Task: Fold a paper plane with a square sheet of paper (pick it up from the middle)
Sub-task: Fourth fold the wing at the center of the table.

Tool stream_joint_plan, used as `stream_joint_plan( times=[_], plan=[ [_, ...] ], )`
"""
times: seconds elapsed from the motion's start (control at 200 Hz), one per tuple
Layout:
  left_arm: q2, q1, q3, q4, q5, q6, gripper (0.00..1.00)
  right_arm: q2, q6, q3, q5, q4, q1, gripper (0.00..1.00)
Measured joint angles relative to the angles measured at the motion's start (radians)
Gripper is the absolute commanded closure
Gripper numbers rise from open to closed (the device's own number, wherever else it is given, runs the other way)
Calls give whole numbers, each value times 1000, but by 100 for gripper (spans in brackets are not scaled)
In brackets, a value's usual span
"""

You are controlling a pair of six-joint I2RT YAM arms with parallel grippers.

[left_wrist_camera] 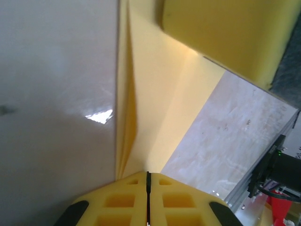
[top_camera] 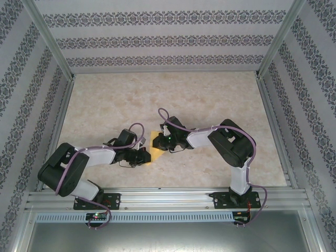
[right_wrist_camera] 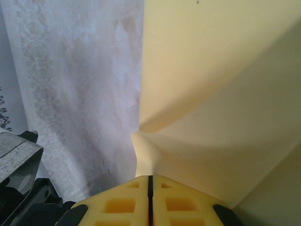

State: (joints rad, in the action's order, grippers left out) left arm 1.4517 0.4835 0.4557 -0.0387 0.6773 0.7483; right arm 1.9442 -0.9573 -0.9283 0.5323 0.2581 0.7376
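The left tool (left_wrist_camera: 148, 190) and the right tool (right_wrist_camera: 150, 190) are closed on the square sheet of paper (top_camera: 154, 138), which is held creased between them just below the centre of the top view. Pulling the tools apart would probably tear the sheet or slip it from one grip. The table (top_camera: 173, 94) offers open room toward the upper frame; its lower edge is near.

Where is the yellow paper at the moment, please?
Top view: the paper is at the table's middle, gripped by the left gripper on its left and the right gripper on its right.
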Motion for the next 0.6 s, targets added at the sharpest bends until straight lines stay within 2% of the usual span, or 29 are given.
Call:
stream_joint_plan(
  times=[0.605],
  plan=[
    [-61,2,-17,71,-50,-3,97,2,7,-10,0,-20,0,90]
  ],
)
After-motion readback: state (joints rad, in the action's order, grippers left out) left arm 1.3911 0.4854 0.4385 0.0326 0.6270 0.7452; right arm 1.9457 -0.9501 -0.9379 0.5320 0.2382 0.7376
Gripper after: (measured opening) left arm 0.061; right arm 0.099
